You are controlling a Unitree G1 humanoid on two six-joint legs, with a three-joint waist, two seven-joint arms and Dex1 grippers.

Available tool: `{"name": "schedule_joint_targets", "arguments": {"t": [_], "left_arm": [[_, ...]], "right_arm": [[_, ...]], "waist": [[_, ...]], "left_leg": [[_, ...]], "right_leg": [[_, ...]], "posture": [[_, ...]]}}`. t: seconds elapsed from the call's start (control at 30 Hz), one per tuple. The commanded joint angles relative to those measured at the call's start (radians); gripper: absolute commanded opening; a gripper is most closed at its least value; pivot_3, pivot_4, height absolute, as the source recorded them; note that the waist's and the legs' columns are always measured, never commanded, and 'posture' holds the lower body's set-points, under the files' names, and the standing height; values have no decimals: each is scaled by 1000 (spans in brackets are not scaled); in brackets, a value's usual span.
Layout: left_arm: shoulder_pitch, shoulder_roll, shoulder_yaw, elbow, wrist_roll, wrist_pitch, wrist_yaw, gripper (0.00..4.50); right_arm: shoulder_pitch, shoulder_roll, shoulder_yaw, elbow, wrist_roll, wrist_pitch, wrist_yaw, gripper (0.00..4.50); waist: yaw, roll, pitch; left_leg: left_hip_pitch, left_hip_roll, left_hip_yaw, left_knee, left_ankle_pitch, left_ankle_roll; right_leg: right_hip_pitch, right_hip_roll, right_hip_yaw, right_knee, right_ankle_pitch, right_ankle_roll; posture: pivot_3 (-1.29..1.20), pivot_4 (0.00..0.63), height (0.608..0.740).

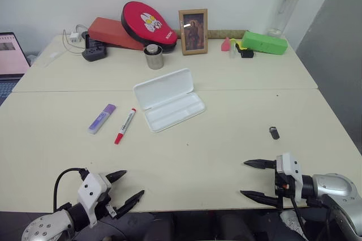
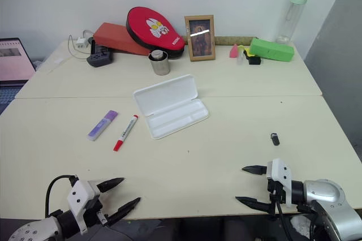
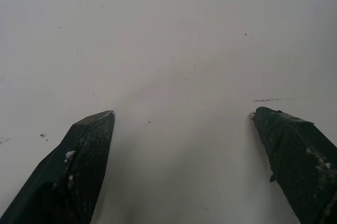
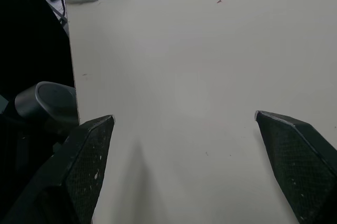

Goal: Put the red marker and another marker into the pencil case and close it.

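Both grippers' jaws gape wide, holding nothing.

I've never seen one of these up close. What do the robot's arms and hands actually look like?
Each arm ends in a rounded silver-grey metal wrist with a white plastic block. From it spring two slim, pointed black fingers, like a claw. The left gripper has a black cable looping over its wrist; the right gripper has dark wiring beneath. Close up, the fingers look finely textured.

Head views downward; wrist views tabletop-close
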Motion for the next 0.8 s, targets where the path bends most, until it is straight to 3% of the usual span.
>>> {"name": "schedule_joint_targets", "arguments": {"t": [0.03,0.8], "left_arm": [[7,9,13,-27,-16,6,-10,4500],[13,-24,3,-68,4,17,19,4500]], "right_arm": [[3,-10,-17,-12,4,-21,10,4481],[-21,-5,16,1,-2,-24,28,4481]], "waist": [[0,0,0],[1,0,0]], "left_leg": [[0,0,0,0,0,0],[0,0,0,0,0,0]], "right_leg": [[0,0,0,0,0,0],[0,0,0,0,0,0]], "posture": [[0,150,740],[0,150,740]]}}
